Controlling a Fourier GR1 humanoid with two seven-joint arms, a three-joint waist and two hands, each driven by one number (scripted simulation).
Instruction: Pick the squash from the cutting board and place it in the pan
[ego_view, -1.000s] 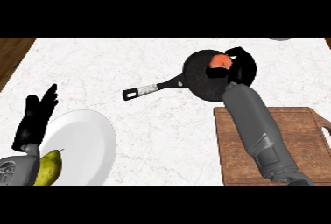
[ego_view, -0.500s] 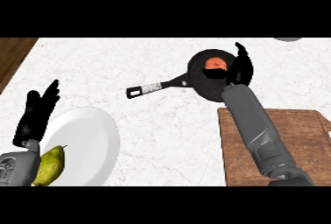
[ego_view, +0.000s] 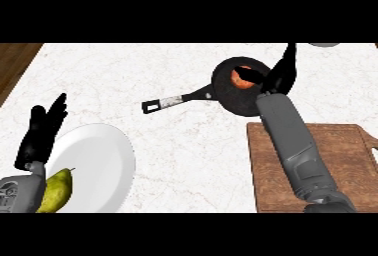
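- Your squash (ego_view: 238, 80) lies inside the black pan (ego_view: 229, 102) at 1 o'clock, off the cutting board (ego_view: 332, 165).
- Your right hand (ego_view: 279, 74) hangs over it, fingers straight and apart, clamping nothing.
- Lift carelessly and the thumb, close beside the squash, could knock it or the pan.
- Your left hand (ego_view: 40, 135) rests open at 8 o'clock.

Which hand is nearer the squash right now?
Right. The right hand hangs over the pan, right beside the squash; the left hand rests far off by the plate at the lower left.
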